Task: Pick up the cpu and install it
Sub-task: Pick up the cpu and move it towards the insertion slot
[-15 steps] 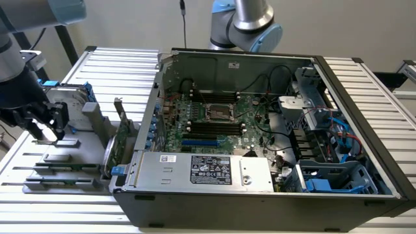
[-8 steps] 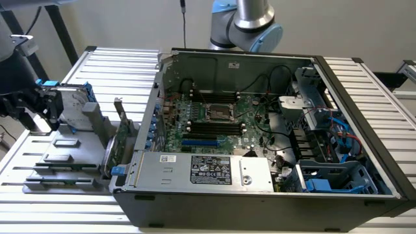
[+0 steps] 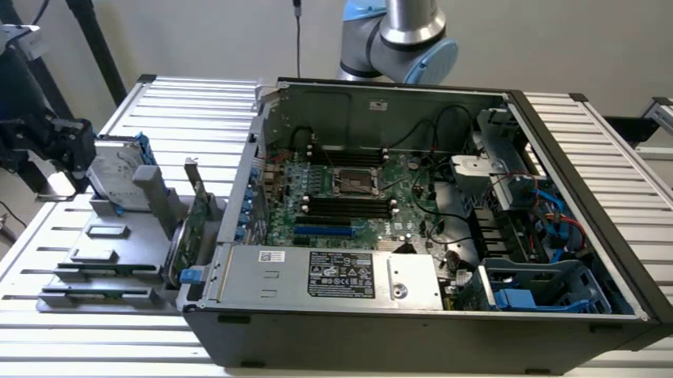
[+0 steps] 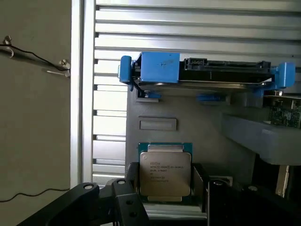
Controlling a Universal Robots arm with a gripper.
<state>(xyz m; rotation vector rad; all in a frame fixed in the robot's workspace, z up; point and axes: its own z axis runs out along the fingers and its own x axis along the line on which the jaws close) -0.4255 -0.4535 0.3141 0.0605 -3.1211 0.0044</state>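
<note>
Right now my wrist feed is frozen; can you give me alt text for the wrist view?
The cpu, silver-topped with a green rim, is held level in the air, with the black gripper framing it on both sides. Beyond it a hard drive in blue brackets stands on a grey holder block, over a slatted metal table.

I see the cpu (image 4: 165, 173) as a flat square chip. Its silver-grey metal top carries printed lettering, with a thin green rim around it. It is level, face up, held in my gripper.
</note>
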